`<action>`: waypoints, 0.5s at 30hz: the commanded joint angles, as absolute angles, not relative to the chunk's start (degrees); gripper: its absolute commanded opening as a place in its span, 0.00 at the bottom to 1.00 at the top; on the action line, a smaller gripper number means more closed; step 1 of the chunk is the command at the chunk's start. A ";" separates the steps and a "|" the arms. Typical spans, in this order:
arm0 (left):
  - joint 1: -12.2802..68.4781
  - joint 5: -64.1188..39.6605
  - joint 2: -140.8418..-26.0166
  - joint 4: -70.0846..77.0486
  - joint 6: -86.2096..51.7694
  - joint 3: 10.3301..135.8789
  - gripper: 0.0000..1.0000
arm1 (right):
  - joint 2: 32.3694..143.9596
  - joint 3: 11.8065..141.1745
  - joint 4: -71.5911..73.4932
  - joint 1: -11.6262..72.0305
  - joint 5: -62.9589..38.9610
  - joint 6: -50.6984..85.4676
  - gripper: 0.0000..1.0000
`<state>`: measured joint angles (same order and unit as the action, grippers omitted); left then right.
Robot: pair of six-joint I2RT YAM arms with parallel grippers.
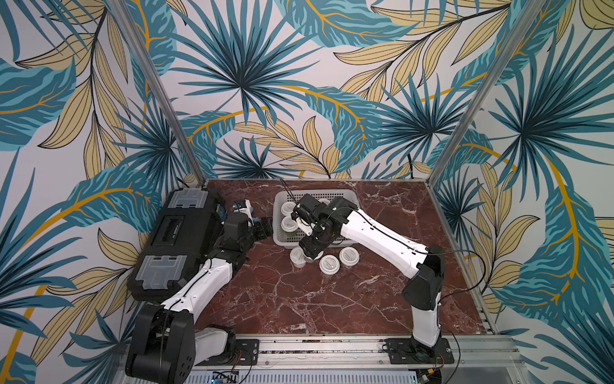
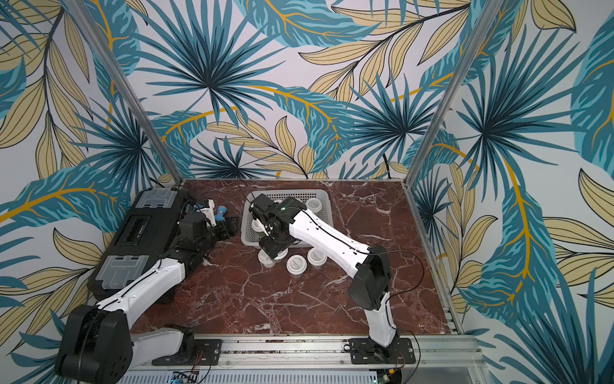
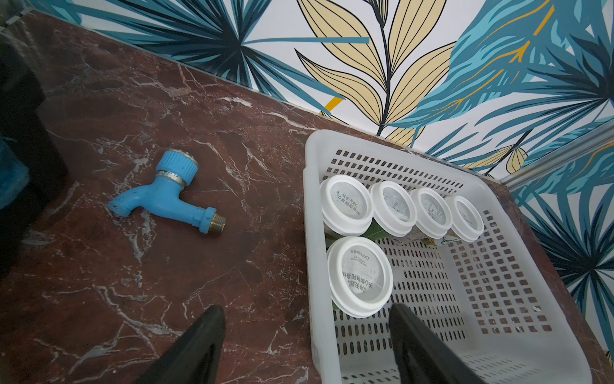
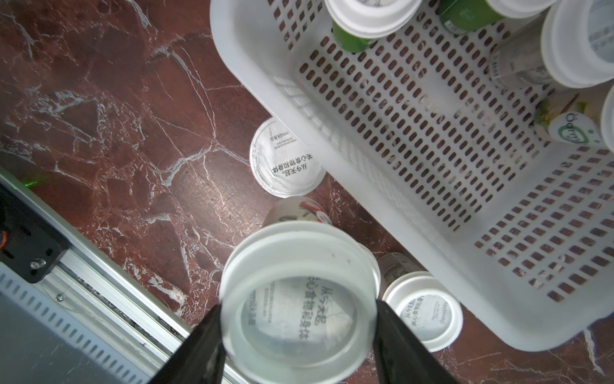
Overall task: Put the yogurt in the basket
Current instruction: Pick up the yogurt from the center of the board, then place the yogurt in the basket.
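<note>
black toolbox point(image 1: 179, 239) off to the left gripper's point(image 3: 305, 345) side, blue tap point(image 3: 166, 196) on the marble point(image 3: 133, 299) ahead of it; fingers spread, nothing between them, one over the basket point(image 3: 314, 206), five yogurt cups point(image 3: 360, 276) inside just ahead. right gripper point(image 4: 297, 309) pinches a held cup point(image 4: 295, 266) by its lid, beside the basket wall, loose cups point(image 4: 285, 159) on the marble below it

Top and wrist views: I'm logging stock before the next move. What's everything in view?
table: one, red-brown marble, underneath
basket: one, white, far middle of table
basket yogurts: five, white lids, four along far wall
table yogurts: three, white lids, beside basket's near wall
held yogurt: one, white lid, in right claw
toolbox: one, black, table's left
tap: one, blue, between toolbox and basket
left claw: one, black, open beside basket
right claw: one, black, shut on held yogurt
</note>
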<state>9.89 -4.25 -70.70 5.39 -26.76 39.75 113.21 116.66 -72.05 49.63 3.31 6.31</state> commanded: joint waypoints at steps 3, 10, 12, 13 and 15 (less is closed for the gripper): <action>9.58 -5.34 -70.13 7.21 -27.09 38.58 0.82 | 115.94 125.04 -78.39 47.17 2.90 3.02 0.67; 9.59 -6.06 -70.94 7.82 -27.29 38.85 0.81 | 122.42 136.53 -81.38 43.01 1.23 0.31 0.67; 9.60 -5.91 -70.84 7.83 -27.33 38.85 0.81 | 124.44 139.73 -82.15 42.32 1.14 -0.33 0.67; 9.56 -5.98 -70.84 7.82 -27.28 38.80 0.82 | 125.33 140.94 -82.39 41.84 1.06 -0.64 0.67; 9.58 -6.05 -70.95 7.82 -27.33 38.78 0.81 | 126.71 142.37 -82.44 41.18 1.14 -1.00 0.67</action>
<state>9.89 -5.41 -70.72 6.52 -27.14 39.75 125.23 140.57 -79.64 41.58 2.02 0.75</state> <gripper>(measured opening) 0.816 0.671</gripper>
